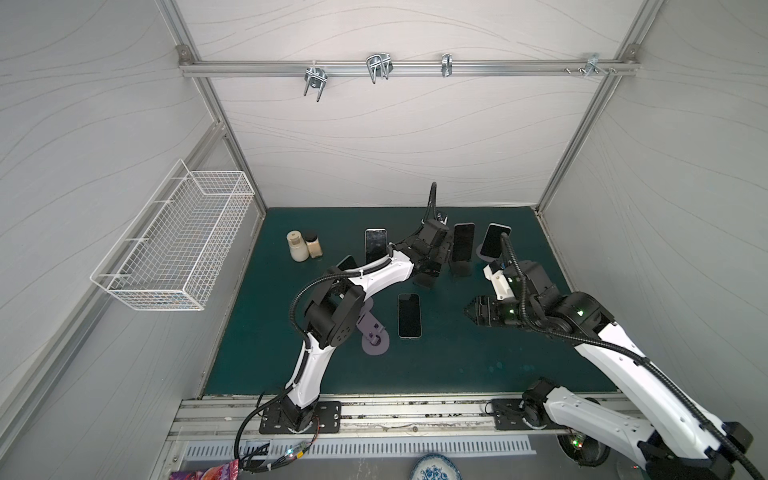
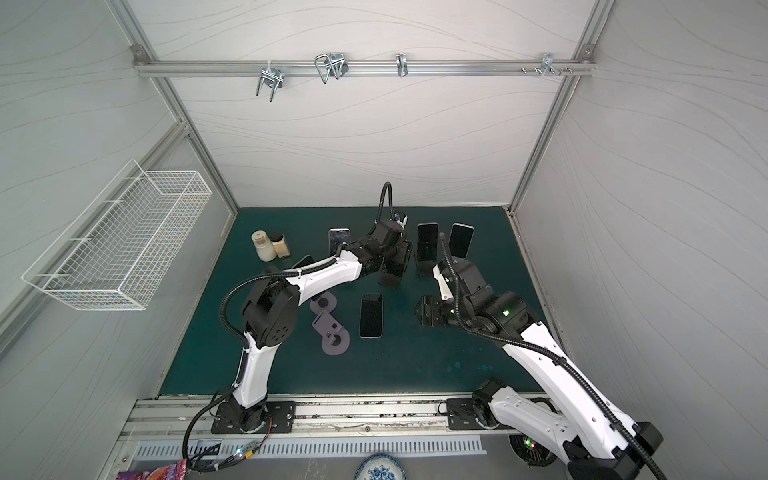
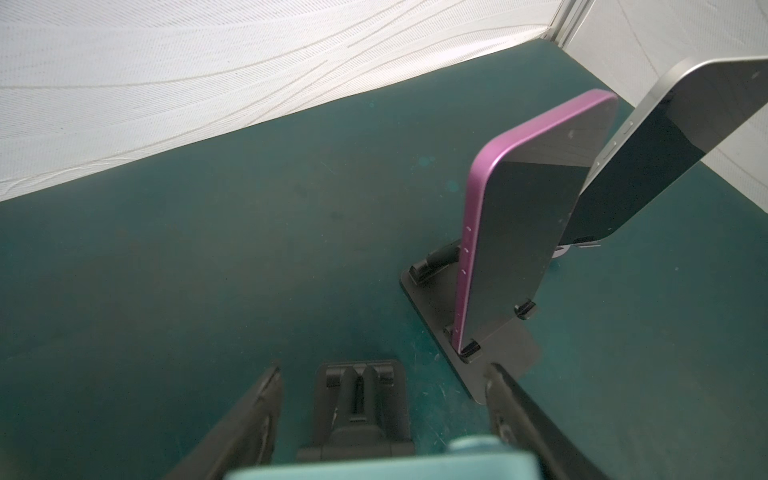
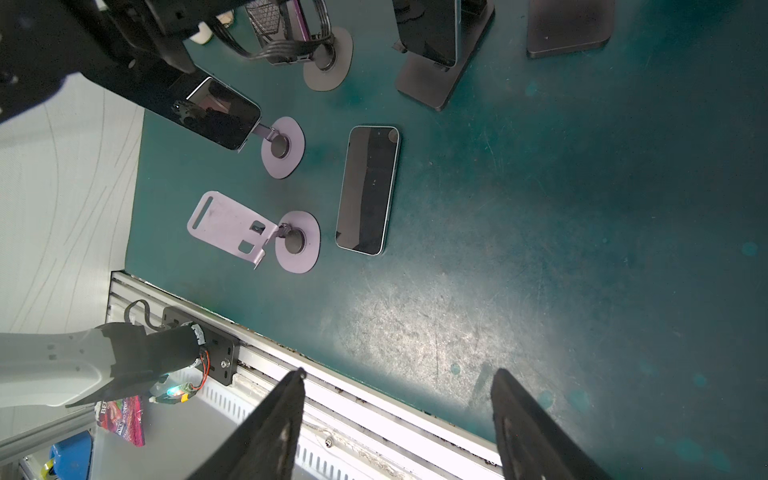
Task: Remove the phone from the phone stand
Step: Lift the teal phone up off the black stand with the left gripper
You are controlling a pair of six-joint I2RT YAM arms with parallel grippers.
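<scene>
The left claw [image 3: 382, 370] is clamped across the width of the teal phone [image 3: 374, 465]. The phone's pale, rounded edge fills the gap between the two black wedge-shaped fingers [image 3: 253, 419] as a blur close to the lens. Just past it stands the black stand [image 3: 359, 399], a matte plastic folding piece with a slotted backrest and hinge knuckles. In the right wrist view the teal phone [image 4: 428, 33] shows glossy dark glass and a thin pale-blue rim above that stand's flat base plate. I cannot tell whether its lower edge sits in the lip or clear of it. All this is toward the back middle of the bench [image 4: 540, 249], whose deep green mat is dull and finely scratched. Just beside it a purple-rimmed phone [image 3: 536, 232], satin magenta metal around mirror-black glass, leans in a second black plate stand [image 3: 511, 357] with small hooked lips. Behind that, a grey-rimmed phone [image 3: 673, 158] tilts. The right claw [image 4: 399, 372] hovers over the right half of the bench, its fingers wide apart with nothing between them. Near it a slim silver-edged phone [image 4: 368, 191] lies flat, glass up. Beside that is an empty lilac stand [image 4: 232, 224] of thin bent sheet with a slot, two cutouts and an oval disc foot.
</scene>
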